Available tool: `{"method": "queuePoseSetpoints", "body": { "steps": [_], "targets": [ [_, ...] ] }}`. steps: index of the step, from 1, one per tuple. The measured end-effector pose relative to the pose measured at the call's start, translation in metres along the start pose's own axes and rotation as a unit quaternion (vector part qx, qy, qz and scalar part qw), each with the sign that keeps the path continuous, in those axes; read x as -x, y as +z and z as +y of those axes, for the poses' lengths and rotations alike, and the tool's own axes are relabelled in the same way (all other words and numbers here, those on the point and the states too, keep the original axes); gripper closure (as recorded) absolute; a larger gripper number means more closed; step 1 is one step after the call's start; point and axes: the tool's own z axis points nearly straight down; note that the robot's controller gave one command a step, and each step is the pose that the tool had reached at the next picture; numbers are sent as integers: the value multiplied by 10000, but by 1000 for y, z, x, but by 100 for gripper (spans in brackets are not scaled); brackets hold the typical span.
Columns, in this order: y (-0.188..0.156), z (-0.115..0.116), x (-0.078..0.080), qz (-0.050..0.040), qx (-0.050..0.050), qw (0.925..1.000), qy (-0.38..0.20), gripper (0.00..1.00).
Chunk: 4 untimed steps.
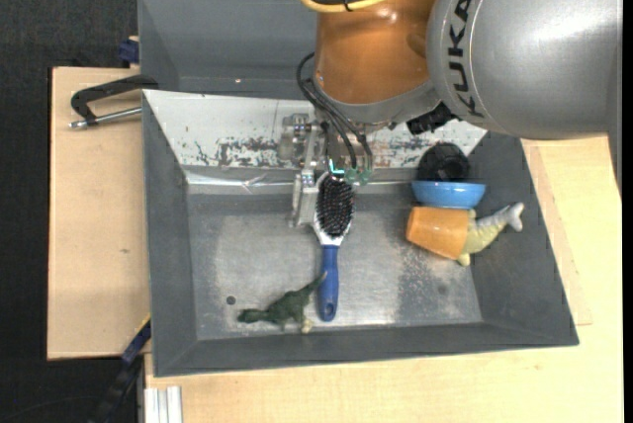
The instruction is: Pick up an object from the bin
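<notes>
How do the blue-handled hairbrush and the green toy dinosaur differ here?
The blue-handled, black-bristled plastic hairbrush is longer; the dark green plastic toy dinosaur is smaller. The hairbrush runs front to back mid-bin; the dinosaur lies along the near wall. Both lie inside the grey metal bin.

Dinosaur (280, 313) lies left of the hairbrush (330, 248) handle, cup (438, 230) right.

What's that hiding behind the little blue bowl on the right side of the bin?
A black rounded thing pokes up behind the blue bowl. The bowl covers its lower part, so I cannot tell what it is.
</notes>
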Motion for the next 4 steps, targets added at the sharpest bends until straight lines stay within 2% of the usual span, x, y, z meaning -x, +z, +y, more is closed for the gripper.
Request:
{"method": "queuePoseSetpoints", "body": {
  "steps": [1, 2, 3, 4],
  "targets": [
    [61, -69, -58, 6, -17, 9979, -640, 0],
    [141, -70, -54, -6, -5, 9751, -2219, 0],
    [139, -69, -52, -30, -2, 9751, -2216, 100],
    [17, -69, -45, -102, -10, 9776, -2104, 100]
  ]
}}
